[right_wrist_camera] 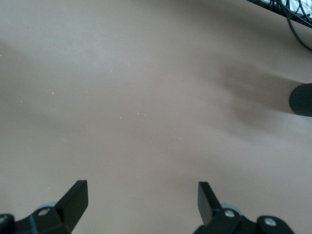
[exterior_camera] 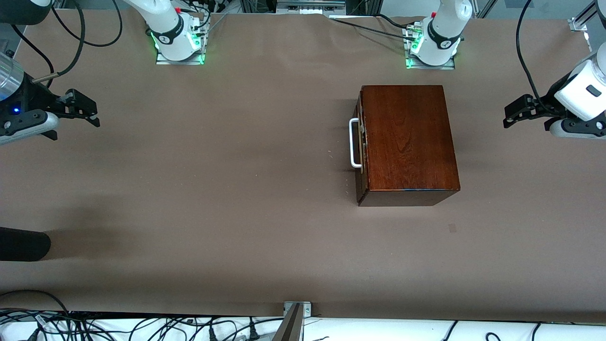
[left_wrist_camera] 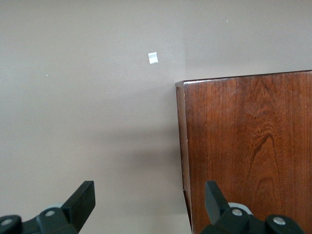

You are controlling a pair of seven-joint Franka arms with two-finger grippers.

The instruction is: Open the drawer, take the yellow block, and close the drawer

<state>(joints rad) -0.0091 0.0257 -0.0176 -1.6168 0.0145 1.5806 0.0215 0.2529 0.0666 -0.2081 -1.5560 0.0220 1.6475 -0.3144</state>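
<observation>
A glossy mahogany box stands on the brown table toward the left arm's end. Its drawer is pushed in, and the white bar handle faces the right arm's end. The yellow block is hidden. My left gripper hangs open over the table at the left arm's end, apart from the box. In the left wrist view the box fills one side ahead of the left gripper. My right gripper waits open at the other end, over bare table.
A black cylinder pokes in over the table at the right arm's end, nearer the front camera, and shows too in the right wrist view. A small pale tape mark lies on the cloth near the box. Cables run along the front edge.
</observation>
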